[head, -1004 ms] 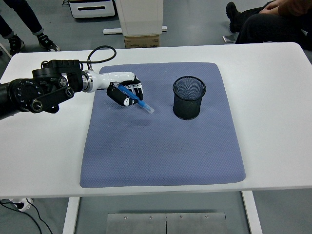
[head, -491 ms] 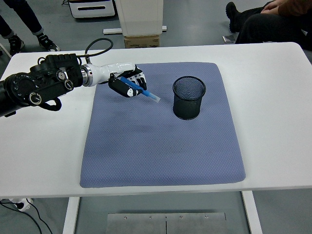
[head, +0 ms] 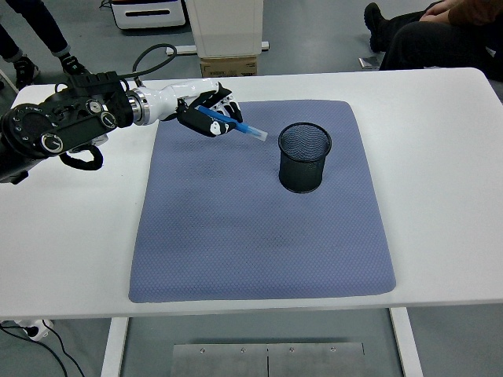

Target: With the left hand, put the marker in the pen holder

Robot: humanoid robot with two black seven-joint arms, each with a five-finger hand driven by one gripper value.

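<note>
- Big blue-grey textured fabric mat [head: 263,220] covering the middle of the white table [head: 440,181], nothing else lying on it besides the holder.
- Black wire-mesh cylindrical pen holder [head: 305,157] standing upright on the mat's far right part, mouth open, nothing poking out of it.
- Clear gap of bare mat between the marker tip and the holder rim, nothing in the way there.
- Past the far table edge: cardboard box [head: 229,67] under a white unit, plus somebody's dark legs and shoes [head: 409,35] top right and another shoe [head: 75,69] top left.
- Blue marker with a pale tip [head: 233,124], slim, tilted with the tip pointing right and slightly down toward the holder, held up off the mat near its far left corner.
- Left hand, white and black, five fingers [head: 206,116], curled tight around the marker's back end.
- Marker's rear half buried in the fingers, so can't make out a cap or label.
- Right arm nowhere in frame.
</note>
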